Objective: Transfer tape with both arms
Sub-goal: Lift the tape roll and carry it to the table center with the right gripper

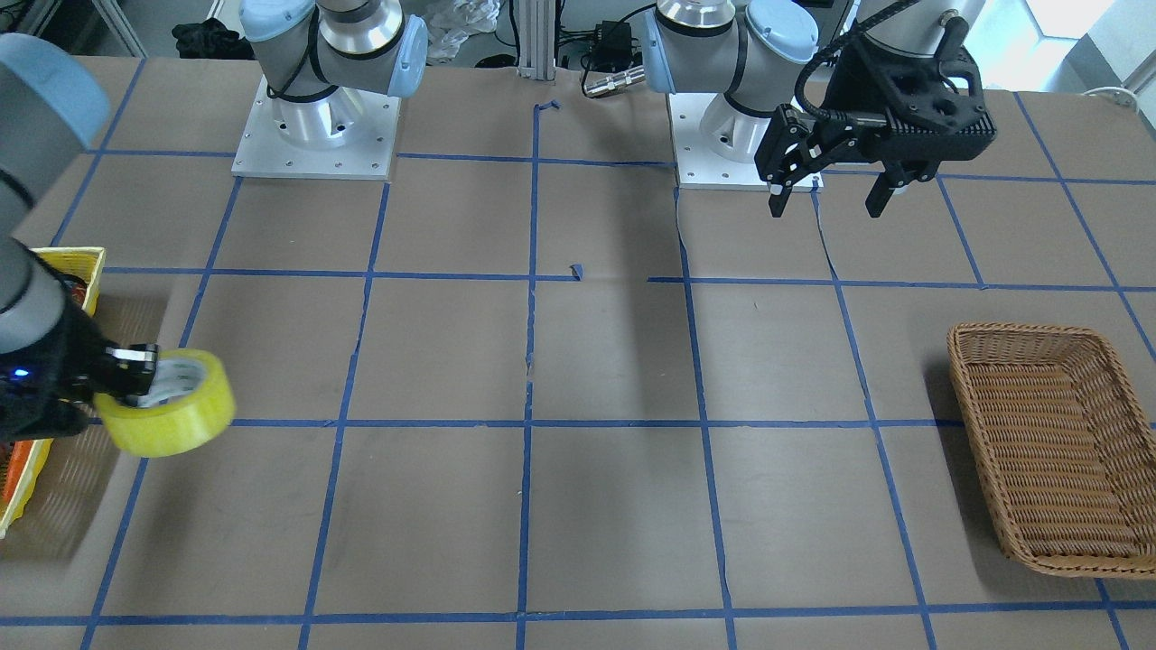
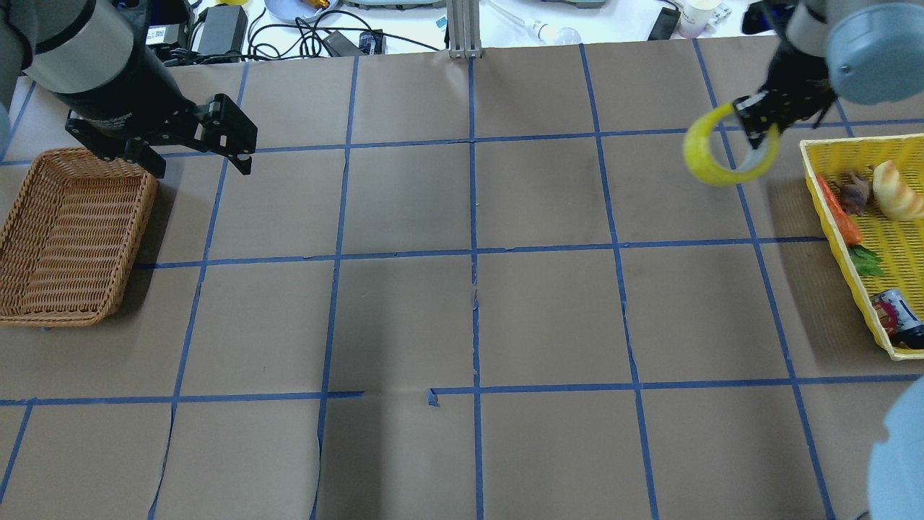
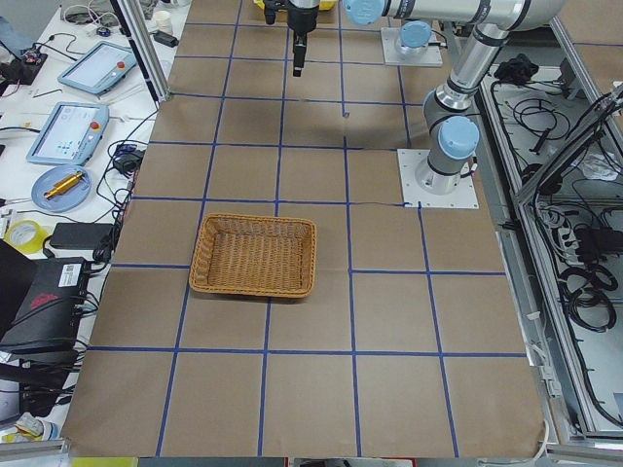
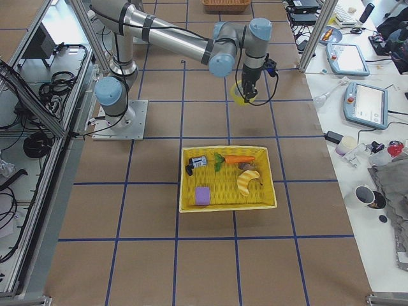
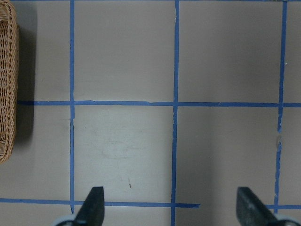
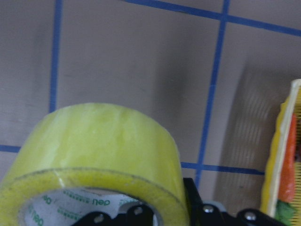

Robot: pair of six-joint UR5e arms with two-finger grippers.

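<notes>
Right gripper (image 2: 758, 136) pinches the tape (image 2: 695, 150) at its 2 o'clock wall; light, stiff and slick, it likely suits the spread left gripper (image 2: 201, 167) at 9 o'clock.

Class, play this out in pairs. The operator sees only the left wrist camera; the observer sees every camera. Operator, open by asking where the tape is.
Operator: Where is the tape? It is nowhere in my view.
Observer: The right pincer is shut on its rim and holds it up above the table.
Operator: Is that close to the left pincer?
Observer: No. It is at the opposite end of the table, beside the yellow basket, not over it.
</notes>
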